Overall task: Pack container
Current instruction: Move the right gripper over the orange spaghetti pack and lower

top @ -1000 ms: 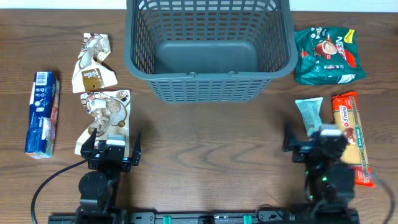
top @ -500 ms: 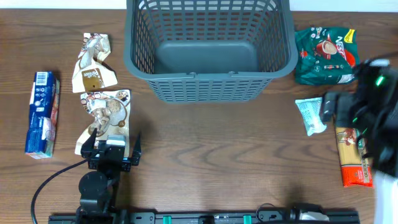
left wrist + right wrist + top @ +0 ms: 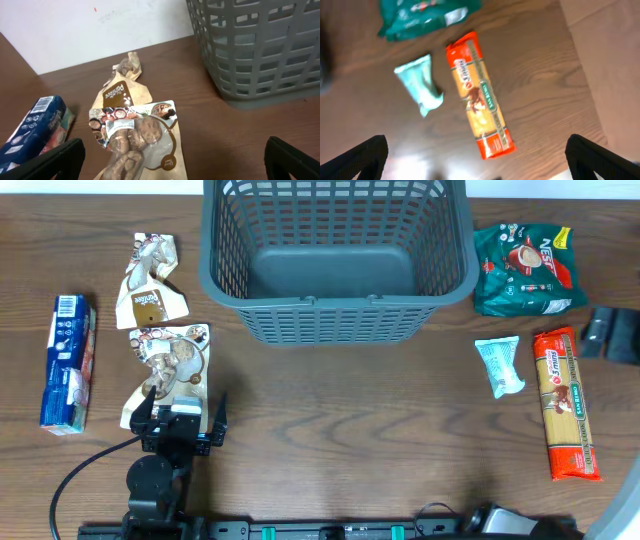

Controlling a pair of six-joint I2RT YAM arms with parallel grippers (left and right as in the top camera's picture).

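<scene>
While left fingers [image 3: 55, 160] and right fingers [image 3: 355, 157] gape, "mini" on red packet [image 3: 568, 405], "NES" on green bag [image 3: 525, 270].

Open table [image 3: 340, 410] fronts the container [image 3: 330, 325] (packets [image 3: 170, 370] flank both sides).

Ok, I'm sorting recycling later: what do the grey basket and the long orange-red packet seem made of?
The grey slotted rectangular basket looks like moulded matte plastic: uniform lattice, flared rim. The long orange-red packet is probably thin printed plastic film; pale contents seem to show through.

Overhead straight down; left wrist low, forward; right wrist high, sharing pasta packet [image 3: 568, 405] [image 3: 479, 95].
</scene>
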